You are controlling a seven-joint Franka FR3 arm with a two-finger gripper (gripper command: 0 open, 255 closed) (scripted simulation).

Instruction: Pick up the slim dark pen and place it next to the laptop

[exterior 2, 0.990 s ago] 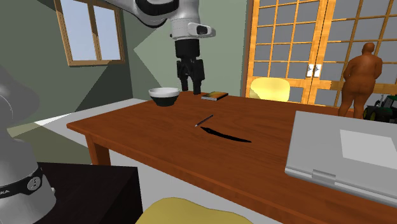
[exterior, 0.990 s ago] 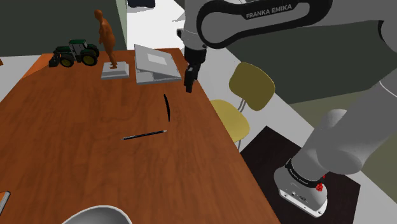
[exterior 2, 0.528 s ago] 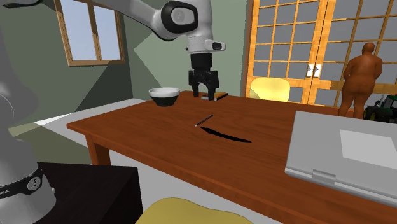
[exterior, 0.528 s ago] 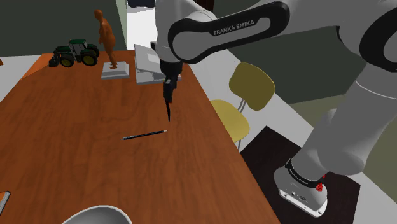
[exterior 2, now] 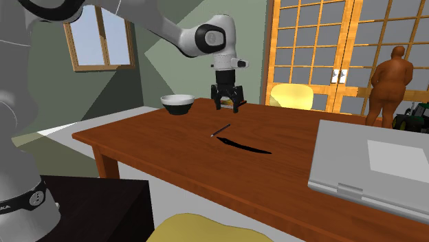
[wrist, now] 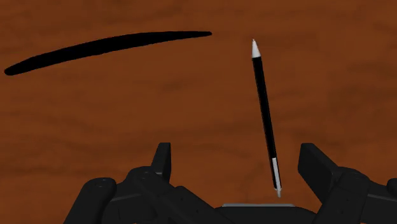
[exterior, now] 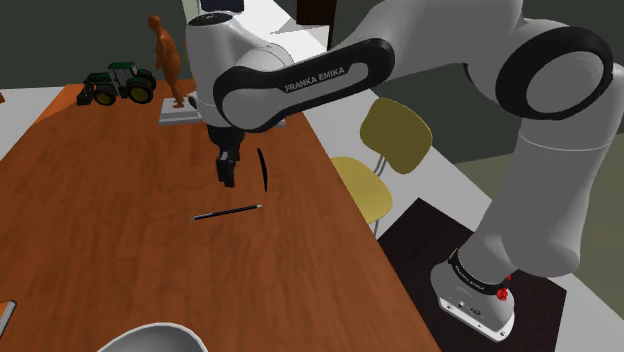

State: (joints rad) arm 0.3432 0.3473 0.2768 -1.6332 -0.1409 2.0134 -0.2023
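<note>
The slim dark pen [exterior: 227,212] with a pale tip lies flat on the brown table [exterior: 100,260]. My gripper [exterior: 226,172] hangs just above the pen, pointing down. In the wrist view the pen [wrist: 265,114] runs away from the open gripper [wrist: 239,160]. Its near end lies between the two fingers [wrist: 162,159], closer to one of them, and neither touches it. From the second exterior view the gripper [exterior 2: 227,104] hovers behind the pen [exterior 2: 221,130]. The grey laptop [exterior 2: 371,168] stands partly open at the table's near right end.
A thin curved black strip [exterior: 263,170] lies beside the pen [wrist: 105,49]. A brown figurine [exterior: 165,60] and a green tractor [exterior: 120,82] stand at the far end. A bowl [exterior 2: 177,103] and a book [exterior 2: 239,103] sit behind the gripper. A yellow chair [exterior: 390,140] stands alongside.
The arm has swung from beside the laptop across the curved strip to a spot over the pen, coming lower. The fingers have stayed open. The pen has not moved.
</note>
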